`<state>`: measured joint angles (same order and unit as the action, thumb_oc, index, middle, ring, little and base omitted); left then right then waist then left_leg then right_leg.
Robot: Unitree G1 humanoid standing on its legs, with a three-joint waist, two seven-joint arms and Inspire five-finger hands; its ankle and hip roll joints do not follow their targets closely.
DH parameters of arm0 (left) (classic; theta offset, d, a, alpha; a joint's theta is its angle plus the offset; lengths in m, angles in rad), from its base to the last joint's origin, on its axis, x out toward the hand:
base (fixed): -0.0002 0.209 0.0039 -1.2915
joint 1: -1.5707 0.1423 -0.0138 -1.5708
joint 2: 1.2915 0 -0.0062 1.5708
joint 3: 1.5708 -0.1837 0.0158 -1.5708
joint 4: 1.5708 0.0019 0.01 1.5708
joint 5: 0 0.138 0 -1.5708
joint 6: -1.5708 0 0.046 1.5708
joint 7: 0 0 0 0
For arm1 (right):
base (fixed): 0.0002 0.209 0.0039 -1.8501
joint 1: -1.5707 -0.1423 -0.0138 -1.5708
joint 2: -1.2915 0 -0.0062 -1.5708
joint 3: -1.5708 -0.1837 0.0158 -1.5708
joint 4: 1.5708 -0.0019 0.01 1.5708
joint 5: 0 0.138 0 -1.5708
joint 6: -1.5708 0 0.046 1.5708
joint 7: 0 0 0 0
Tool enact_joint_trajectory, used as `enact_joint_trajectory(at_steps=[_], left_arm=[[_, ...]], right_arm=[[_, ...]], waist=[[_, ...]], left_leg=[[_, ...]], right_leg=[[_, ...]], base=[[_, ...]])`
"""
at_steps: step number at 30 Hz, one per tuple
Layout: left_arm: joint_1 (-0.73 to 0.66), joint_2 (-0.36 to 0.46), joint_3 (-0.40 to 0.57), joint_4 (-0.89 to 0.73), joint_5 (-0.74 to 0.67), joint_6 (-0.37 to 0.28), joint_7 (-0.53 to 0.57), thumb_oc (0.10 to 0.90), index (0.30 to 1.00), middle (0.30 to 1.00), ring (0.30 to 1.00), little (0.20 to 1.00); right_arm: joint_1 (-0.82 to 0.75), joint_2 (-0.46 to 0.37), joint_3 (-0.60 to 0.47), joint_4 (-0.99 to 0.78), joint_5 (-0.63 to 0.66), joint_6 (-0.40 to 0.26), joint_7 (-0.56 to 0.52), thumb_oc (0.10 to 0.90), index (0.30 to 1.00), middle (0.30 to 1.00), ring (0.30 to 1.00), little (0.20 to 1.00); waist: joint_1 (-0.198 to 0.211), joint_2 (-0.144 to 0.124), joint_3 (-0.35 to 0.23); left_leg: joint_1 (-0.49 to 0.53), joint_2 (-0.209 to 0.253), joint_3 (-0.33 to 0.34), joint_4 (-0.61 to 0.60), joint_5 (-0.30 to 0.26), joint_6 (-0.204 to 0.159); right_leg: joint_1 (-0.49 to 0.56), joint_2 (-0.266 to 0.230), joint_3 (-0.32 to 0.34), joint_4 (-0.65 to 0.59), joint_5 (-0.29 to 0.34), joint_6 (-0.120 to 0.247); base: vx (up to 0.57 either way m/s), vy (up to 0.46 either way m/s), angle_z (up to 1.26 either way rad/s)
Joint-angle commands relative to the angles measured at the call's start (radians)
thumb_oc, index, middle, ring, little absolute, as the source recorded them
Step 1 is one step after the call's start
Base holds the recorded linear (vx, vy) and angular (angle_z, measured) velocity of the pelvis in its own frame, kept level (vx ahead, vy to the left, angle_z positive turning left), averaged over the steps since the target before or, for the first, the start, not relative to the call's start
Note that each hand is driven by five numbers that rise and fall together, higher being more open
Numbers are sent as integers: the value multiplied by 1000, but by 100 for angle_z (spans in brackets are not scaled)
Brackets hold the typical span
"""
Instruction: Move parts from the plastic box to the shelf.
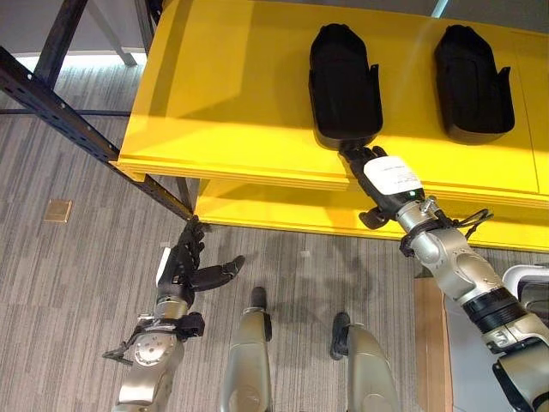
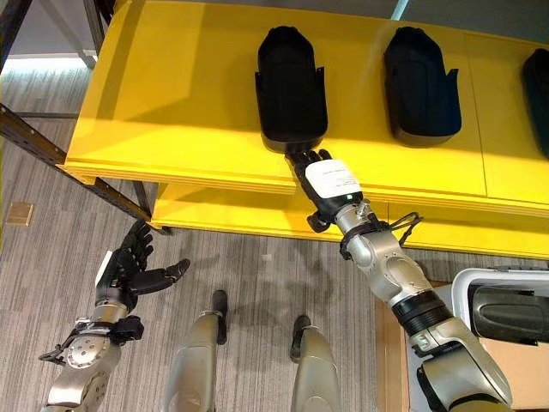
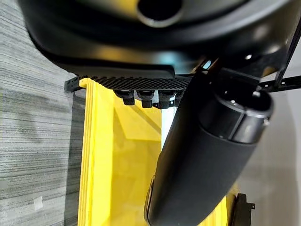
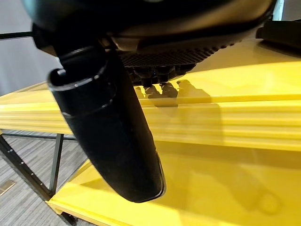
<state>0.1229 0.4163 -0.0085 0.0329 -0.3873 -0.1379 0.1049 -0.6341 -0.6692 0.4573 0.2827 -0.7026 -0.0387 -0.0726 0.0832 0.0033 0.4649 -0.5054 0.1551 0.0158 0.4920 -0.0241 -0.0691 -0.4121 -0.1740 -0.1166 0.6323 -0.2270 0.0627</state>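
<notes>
The right hand [image 2: 330, 182] reaches up to the front edge of the yellow shelf [image 2: 171, 94], its fingertips [image 2: 302, 157] at the near end of a black part [image 2: 292, 86]. Whether they touch the part or sit just short of it cannot be told; in the right wrist view the fingers [image 4: 155, 75] look fairly straight, pointing over the shelf's lip, with the thumb [image 4: 113, 141] hanging free below and nothing held between them.

The part lies flat on the top board, its long axis running straight away from the fingers toward the back of the shelf, the wider end nearest the fingertips and the narrower end far from them. A second part [image 2: 419, 83] lies off to the thumbless side of the hand, well apart from the first and roughly parallel to it, same way round. A third [image 2: 539, 90] shows at the shelf's far right edge.

By the right arm, low down, sits the plastic box [image 2: 497, 287] with another dark part [image 2: 510, 313] inside, lying crosswise.

The left hand [image 1: 184, 266] hangs low over the carpet [image 1: 77, 292], fingers loosely spread, thumb out to the side, empty.
</notes>
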Motion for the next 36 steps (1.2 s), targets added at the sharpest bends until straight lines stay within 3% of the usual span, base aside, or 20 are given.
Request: enact_joint_trajectory(at_steps=[1, 36], left_arm=[[21, 61, 41, -137, -6, -120, 20, 900, 1000, 1000, 1000, 1000], [23, 64, 43, -134, -18, -126, 26, 900, 1000, 1000, 1000, 1000]], right_arm=[[-144, 26, -21, -8, 25, -20, -64, 900, 1000, 1000, 1000, 1000], [-220, 30, -26, 46, 49, 0, -90, 900, 1000, 1000, 1000, 1000]], waist=[[-1, -17, -74], [9, -14, -76]], left_leg=[[-60, 45, -66, -13, 24, -7], [-66, 45, -66, -8, 20, -5]], right_leg=[[100, -47, 47, -146, 92, 35], [97, -46, 53, -148, 93, 34]], base=[[0, 0, 0], [0, 0, 0]])
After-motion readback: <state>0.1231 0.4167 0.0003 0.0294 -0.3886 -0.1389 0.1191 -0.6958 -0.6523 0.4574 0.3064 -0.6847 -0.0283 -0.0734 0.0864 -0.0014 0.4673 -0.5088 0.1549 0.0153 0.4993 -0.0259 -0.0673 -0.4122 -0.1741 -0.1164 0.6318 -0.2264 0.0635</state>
